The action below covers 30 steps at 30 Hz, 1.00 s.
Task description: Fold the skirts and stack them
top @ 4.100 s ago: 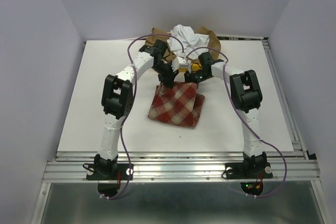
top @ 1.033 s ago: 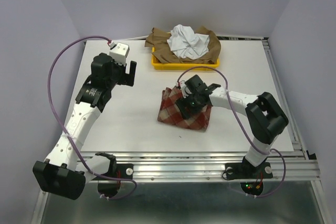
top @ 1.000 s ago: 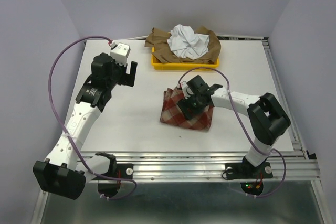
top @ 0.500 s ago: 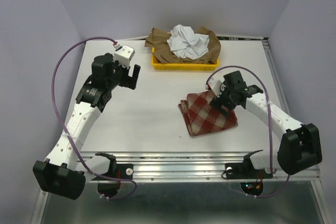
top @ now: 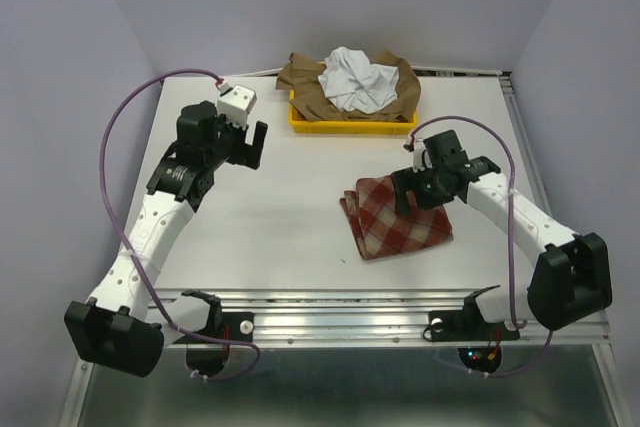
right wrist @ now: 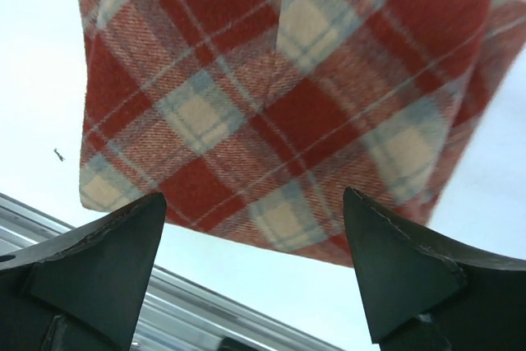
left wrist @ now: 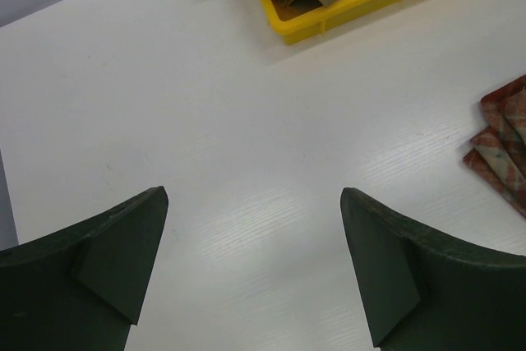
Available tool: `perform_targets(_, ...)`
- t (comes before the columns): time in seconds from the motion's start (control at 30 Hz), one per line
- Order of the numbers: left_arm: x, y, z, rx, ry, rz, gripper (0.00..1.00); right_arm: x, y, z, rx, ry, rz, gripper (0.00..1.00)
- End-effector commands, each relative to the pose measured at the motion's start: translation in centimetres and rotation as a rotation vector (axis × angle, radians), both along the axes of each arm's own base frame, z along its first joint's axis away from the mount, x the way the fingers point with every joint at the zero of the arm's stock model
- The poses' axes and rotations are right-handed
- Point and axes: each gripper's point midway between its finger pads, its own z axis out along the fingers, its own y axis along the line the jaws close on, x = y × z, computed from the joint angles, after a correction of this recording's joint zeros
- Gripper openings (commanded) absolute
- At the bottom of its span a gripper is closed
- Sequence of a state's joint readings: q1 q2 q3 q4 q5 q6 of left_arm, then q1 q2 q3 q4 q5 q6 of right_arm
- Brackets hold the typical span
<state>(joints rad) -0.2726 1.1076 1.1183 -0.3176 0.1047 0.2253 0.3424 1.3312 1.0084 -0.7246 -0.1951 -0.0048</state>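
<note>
Here, the folded red-and-beige checked skirt (top: 397, 219) lies flat on the white surface (top: 280, 237), right of centre. The right claw (right wrist: 253, 199) hovers just above it, fingers spread wide, gripping nothing. The left claw (left wrist: 254, 193), equally spread, hangs well to the left. The white skirt (top: 357, 77) sits crumpled atop the tan-brown skirt (top: 300, 82) in the yellow tray (top: 350, 125).

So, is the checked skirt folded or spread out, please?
Folded: the checked skirt lies as a compact square, layered edges showing at its left side.
</note>
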Motion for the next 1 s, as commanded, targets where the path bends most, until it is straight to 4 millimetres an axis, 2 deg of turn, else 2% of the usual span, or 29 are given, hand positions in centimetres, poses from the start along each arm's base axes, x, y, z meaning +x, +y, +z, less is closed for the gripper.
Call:
perform_targets(0.0, 0.9, 0.2, 0.2, -0.021, -0.02, 0.033, 0.99, 0.7, 1.8, -1.6, 0.051, 0.031, -0.129, 0.93)
perform_targets(0.13, 1.4, 0.0, 0.2, -0.027, -0.008, 0.036, 0.99, 0.7, 1.5, -5.7, -0.103, 0.038, -0.142, 0.93)
perform_targets(0.17, 1.4, -0.1, 0.1, -0.027, 0.0, 0.035, 0.99, 1.9, 0.2, -6.1, -0.178, -0.005, -0.198, 0.93)
perform_targets(0.2, 1.7, -0.2, -0.1, -0.026, 0.009, 0.036, 0.99, 2.1, -0.7, -7.7, -0.247, 0.029, -0.217, 0.93)
perform_targets(0.23, 1.8, -0.2, 0.1, -0.029, 0.009, 0.037, 0.99, 2.4, -1.2, -8.2, -0.297, 0.039, -0.217, 0.92)
perform_targets(0.27, 1.9, -0.2, 0.0, -0.029, 0.015, 0.038, 0.99, 3.4, -2.3, -8.3, -0.374, 0.011, -0.233, 0.92)
perform_targets(0.3, 2.0, -0.2, 0.1, -0.031, 0.014, 0.039, 0.99, 3.7, -3.8, -9.4, -0.417, 0.036, -0.259, 0.92)
perform_targets(0.4, 2.1, -0.3, 0.5, -0.026, 0.012, 0.031, 0.99, 4.1, -6.3, -10.6, -0.409, 0.125, -0.269, 0.91)
perform_targets(0.43, 2.2, -0.3, 0.6, -0.019, 0.01, 0.028, 0.99, 4.1, -8.5, -11.4, -0.442, 0.161, -0.274, 0.91)
perform_targets(0.5, 2.3, -0.3, 0.5, -0.014, 0.01, 0.025, 0.99, 4.2, -10.9, -11.9, -0.473, 0.179, -0.308, 0.91)
perform_targets(0.53, 2.4, -0.3, 0.5, -0.012, 0.006, 0.027, 0.99, 4.3, -13.4, -12.1, -0.479, 0.2, -0.351, 0.91)
perform_targets(0.63, 2.6, -0.5, -0.3, -0.014, 0.022, 0.02, 0.99, 5.2, -16.2, -12.1, -0.451, 0.211, -0.366, 0.91)
perform_targets(0.67, 2.8, -0.8, -0.3, -0.023, 0.022, 0.009, 0.99, 5.9, -17.6, -12.1, -0.445, 0.194, -0.348, 0.91)
perform_targets(0.77, 2.9, -1.2, -0.8, -0.029, 0.032, -0.01, 0.99, 8.6, -19.4, -11.4, -0.449, 0.135, -0.322, 0.93)
perform_targets(0.8, 3.1, -1.5, -1.3, -0.031, 0.046, -0.021, 0.99, 8.9, -20.4, -12.5, -0.437, 0.164, -0.341, 0.93)
perform_targets(0.83, 3.2, -1.7, -1.5, -0.032, 0.054, -0.03, 0.99, 10.6, -21.5, -11.8, -0.423, 0.15, -0.358, 0.93)
perform_targets(0.87, 3.3, -1.8, -1.6, -0.032, 0.059, -0.036, 0.99, 11.5, -21.4, -12.0, -0.41, 0.156, -0.352, 0.93)
perform_targets(0.9, 3.3, -1.9, -1.8, -0.034, 0.065, -0.045, 0.99, 11.9, -21.8, -13.6, -0.412, 0.193, -0.34, 0.93)
perform_targets(0.93, 3.4, -2.1, -1.9, -0.036, 0.069, -0.053, 0.99, 12.8, -22.5, -13.9, -0.414, 0.192, -0.347, 0.94)
perform_targets(0.97, 3.4, -2.4, -2.1, -0.039, 0.074, -0.068, 0.99, 15.3, -22.9, -13.0, -0.413, 0.143, -0.346, 0.94)
